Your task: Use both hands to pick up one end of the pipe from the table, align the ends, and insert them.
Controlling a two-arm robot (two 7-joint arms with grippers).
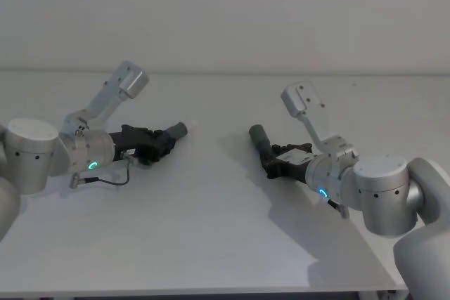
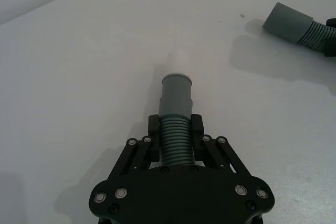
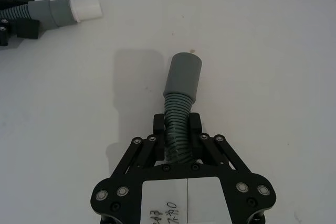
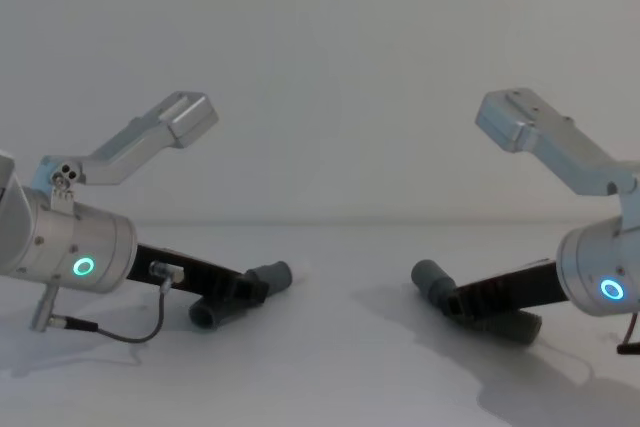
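1. On the robot's left side of the table [image 1: 211, 237], the left gripper [image 1: 163, 142] sits low over the white surface and reaches in toward the middle.
2. Its jaws are clenched on the ribbed part of the left pipe piece [image 2: 175, 142], with one finger [image 2: 154, 128] pressed against each side, just behind the smooth end.
3. The left cuff [image 2: 176, 95] sticks out past the fingertips, ends in a narrower whitish tip [image 2: 178, 60], and points toward the centre of the table.
4. From the chest view, the rear end of this piece [image 4: 215, 314] shows below the gripper, down at the table surface. Whether it touches cannot be told.
5. Between the two arms is bare table. The two cuffs roughly face each other and are well apart.
6. On the robot's right side, the right cuff [image 1: 259, 135], plain grey all the way, points up and in toward the middle.
7. The right gripper [image 1: 271, 161] is also low over the table and grips the ribbed part of the right pipe piece [image 3: 177, 129], with a finger [image 3: 160, 125] on either side, just behind its cuff.
8. The rear end of that piece [image 4: 515, 327] shows under the right gripper in the chest view.
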